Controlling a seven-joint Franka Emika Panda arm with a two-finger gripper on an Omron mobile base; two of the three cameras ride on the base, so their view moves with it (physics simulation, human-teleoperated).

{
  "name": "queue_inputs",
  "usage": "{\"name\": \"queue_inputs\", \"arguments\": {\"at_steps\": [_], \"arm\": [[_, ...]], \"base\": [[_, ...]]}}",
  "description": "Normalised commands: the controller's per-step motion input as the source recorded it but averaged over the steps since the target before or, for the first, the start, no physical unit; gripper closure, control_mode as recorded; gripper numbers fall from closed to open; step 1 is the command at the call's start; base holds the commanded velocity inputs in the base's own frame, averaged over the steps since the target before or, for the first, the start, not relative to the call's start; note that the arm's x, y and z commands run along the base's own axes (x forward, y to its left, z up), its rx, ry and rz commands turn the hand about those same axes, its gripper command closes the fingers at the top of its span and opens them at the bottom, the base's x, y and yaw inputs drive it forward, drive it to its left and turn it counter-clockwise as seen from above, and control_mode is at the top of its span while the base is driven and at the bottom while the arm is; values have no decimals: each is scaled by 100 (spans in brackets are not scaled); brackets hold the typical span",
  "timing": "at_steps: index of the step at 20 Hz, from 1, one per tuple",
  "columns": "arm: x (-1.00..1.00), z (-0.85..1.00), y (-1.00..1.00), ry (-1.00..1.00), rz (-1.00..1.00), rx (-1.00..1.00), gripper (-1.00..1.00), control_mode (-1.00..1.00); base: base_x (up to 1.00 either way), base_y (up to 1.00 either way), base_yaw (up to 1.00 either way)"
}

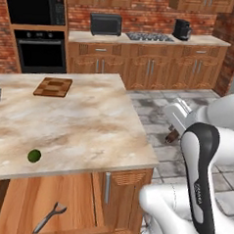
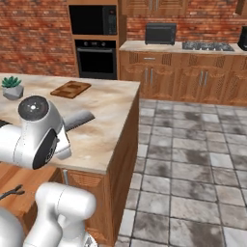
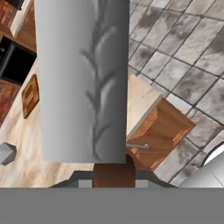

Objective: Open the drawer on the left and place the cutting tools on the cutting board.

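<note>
Closest to the lens, a broad grey metal blade with a reddish-brown handle [image 3: 114, 171] is seen clamped by that handle in the closed pincer [image 3: 114, 176]. It is held up in the air near the right edge of the marbled beige island countertop [image 1: 89, 122].

At the lower left, the shallow reddish-brown wooden drawer [image 1: 70, 194] is seen pulled out below the counter's front edge. One slim dark-grey tool with forked handles [image 1: 49, 217] lies inside it, well apart from the pincer.

On the counter, a small round green fruit [image 1: 34, 156] is placed near the front edge. The checkered wooden cutting board [image 1: 53, 86] is seen bare near the far edge. A small potted plant [image 2: 12, 87] stands at the far left edge.

Grey floor tiles [image 2: 193, 159] are laid to the right, and wooden cabinets line the brick back wall.
</note>
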Motion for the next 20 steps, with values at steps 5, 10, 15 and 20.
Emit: {"name": "queue_inputs", "arguments": {"at_steps": [5, 10, 15, 20], "arm": [[0, 0, 0, 0, 0, 0, 100, 100], [0, 0, 0, 0, 0, 0, 100, 100], [0, 0, 0, 0, 0, 0, 100, 100], [0, 0, 0, 0, 0, 0, 100, 100]], "base": [[24, -100, 0], [74, -99, 0], [100, -52, 0], [100, -17, 2]]}}
